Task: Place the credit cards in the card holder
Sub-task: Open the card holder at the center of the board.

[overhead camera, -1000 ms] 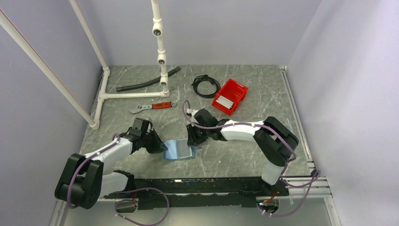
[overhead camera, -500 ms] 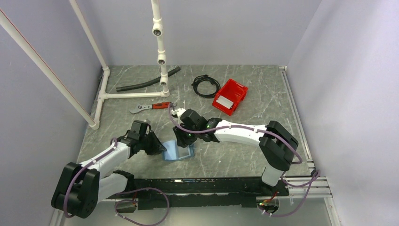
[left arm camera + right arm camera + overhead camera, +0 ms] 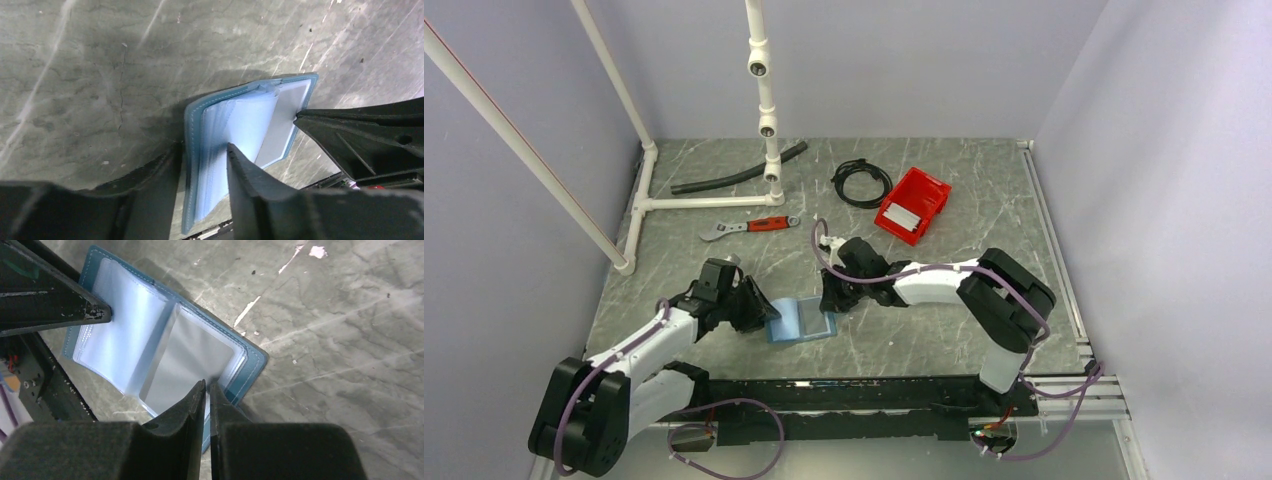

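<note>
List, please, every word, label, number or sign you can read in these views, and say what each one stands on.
No text can be read in any view.
The card holder: blue cover, clear pockets, no print visible.
The pale rectangle in the red bin: too small to read.
The red-handled wrench: any marking too small to read.
</note>
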Controlling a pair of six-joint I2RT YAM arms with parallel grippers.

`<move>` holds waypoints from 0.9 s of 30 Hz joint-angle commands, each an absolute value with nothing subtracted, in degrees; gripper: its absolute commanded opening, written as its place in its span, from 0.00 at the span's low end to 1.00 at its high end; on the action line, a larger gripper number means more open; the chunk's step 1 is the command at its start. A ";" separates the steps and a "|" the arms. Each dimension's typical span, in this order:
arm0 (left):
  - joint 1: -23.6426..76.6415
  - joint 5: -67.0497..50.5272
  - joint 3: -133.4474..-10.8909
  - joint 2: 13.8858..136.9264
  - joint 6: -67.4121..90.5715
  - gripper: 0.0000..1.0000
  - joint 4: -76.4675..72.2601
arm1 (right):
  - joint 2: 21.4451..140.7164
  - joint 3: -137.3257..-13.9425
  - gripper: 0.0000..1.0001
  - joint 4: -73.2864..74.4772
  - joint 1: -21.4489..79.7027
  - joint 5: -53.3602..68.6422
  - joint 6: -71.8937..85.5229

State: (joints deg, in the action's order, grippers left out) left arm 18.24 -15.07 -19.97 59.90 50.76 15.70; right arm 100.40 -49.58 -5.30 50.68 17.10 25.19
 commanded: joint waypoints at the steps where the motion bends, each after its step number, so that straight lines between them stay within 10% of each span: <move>1: 18.28 -13.37 -19.72 59.83 49.70 0.48 20.37 | 102.36 -46.42 0.11 -8.03 50.80 15.93 24.73; 10: 18.28 -14.91 -28.27 55.91 45.18 0.65 29.67 | 99.96 -52.04 0.13 -0.51 51.02 14.37 22.72; 21: 18.27 -16.00 -23.24 60.88 47.03 0.41 22.73 | 94.74 -61.16 0.42 11.62 55.97 8.31 19.24; 27: 18.28 -15.69 -21.98 59.84 48.42 0.26 21.59 | 101.52 -59.59 0.13 -2.25 55.90 21.14 24.85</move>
State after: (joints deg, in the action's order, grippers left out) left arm 18.24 -15.57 -22.68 60.88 47.75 23.29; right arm 97.54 -59.57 7.09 56.07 13.52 21.21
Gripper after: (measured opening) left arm 0.281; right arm 0.225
